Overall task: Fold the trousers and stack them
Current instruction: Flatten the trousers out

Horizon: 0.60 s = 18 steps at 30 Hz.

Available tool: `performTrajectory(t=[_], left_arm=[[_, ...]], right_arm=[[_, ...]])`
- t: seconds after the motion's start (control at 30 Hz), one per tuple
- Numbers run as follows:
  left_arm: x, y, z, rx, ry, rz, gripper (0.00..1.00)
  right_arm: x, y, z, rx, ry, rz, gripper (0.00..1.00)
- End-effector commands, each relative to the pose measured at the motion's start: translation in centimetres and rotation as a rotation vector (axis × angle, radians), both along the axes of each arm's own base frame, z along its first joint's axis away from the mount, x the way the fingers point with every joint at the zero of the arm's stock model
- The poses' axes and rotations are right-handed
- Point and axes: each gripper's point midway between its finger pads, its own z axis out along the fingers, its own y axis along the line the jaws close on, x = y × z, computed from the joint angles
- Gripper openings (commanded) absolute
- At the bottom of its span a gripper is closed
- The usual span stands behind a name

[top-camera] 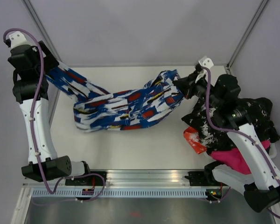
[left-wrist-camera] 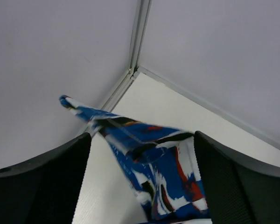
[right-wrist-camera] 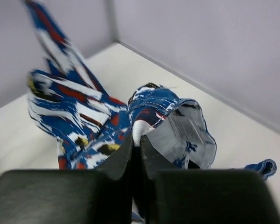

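The trousers, royal blue with white, red, black and yellow splashes, stretch across the back of the table between my two arms. My right gripper is shut on the waistband end, held raised; in the right wrist view the fingers pinch a white inner edge beside the label, and the rest of the trousers trails away left. My left gripper is at the far left corner. In the left wrist view its jaws stand wide apart with a trouser leg running between them, against the right finger.
A pile of other clothes lies at the right under my right arm: a black white-speckled garment, a pink one and an orange-red one. Grey walls close the back and sides. A metal rail runs along the near edge.
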Motion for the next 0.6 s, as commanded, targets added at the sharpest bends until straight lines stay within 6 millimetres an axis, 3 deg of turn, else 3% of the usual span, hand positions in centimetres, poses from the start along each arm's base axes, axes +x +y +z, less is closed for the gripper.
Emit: performTrajectory(t=[0.0, 0.07, 0.1, 0.17, 0.33, 0.37, 0.4, 0.43, 0.47, 0.5, 0.53, 0.57], left_arm=[[-1.2, -1.8, -8.0, -0.085, 0.254, -0.094, 1.00], [-1.5, -4.6, -8.8, -0.147, 0.234, -0.227, 1.00], [-1.8, -5.7, -9.0, -0.172, 0.222, -0.267, 1.00], [-3.1, -8.3, -9.2, -0.185, 0.194, -0.363, 1.00], [-5.4, -14.4, -10.4, -0.183, 0.230, -0.555, 1.00], [-6.0, -17.3, -10.2, -0.167, 0.221, -0.655, 0.99], [-6.3, -18.7, -11.7, -0.175, 0.248, -0.698, 0.99], [-6.6, -20.0, -12.2, -0.184, 0.251, -0.747, 0.98], [-7.2, -22.7, -12.2, -0.203, 0.231, -0.842, 0.97], [-7.7, -23.9, -14.3, -0.223, 0.270, -0.878, 0.97], [-8.4, -25.9, -15.1, -0.222, 0.284, -0.937, 0.97], [-8.3, -26.7, -15.8, -0.226, 0.285, -0.955, 0.97]], right_arm=[[-8.6, 3.1, -5.7, -0.023, 0.156, 0.400, 0.31], [-11.3, 3.1, -10.5, -0.026, 0.331, 0.466, 0.78], [-12.5, 2.0, -14.5, -0.065, 0.483, 0.420, 0.94], [-12.8, 1.5, -15.4, -0.076, 0.509, 0.338, 0.98], [-8.4, -4.7, -9.2, -0.032, 0.323, -0.157, 0.98], [-7.8, -5.3, -8.4, -0.023, 0.302, -0.204, 0.98], [-6.9, -5.9, -7.1, 0.006, 0.271, -0.263, 0.98], [-6.3, -5.9, -7.0, 0.012, 0.272, -0.275, 0.98], [-5.0, -5.5, -7.8, 0.006, 0.310, -0.293, 0.98], [-4.1, -5.0, -7.9, 0.018, 0.331, -0.302, 0.98], [-3.4, -4.3, -8.6, 0.039, 0.385, -0.299, 0.98], [-1.8, -3.1, -11.5, 0.004, 0.493, -0.297, 0.98]])
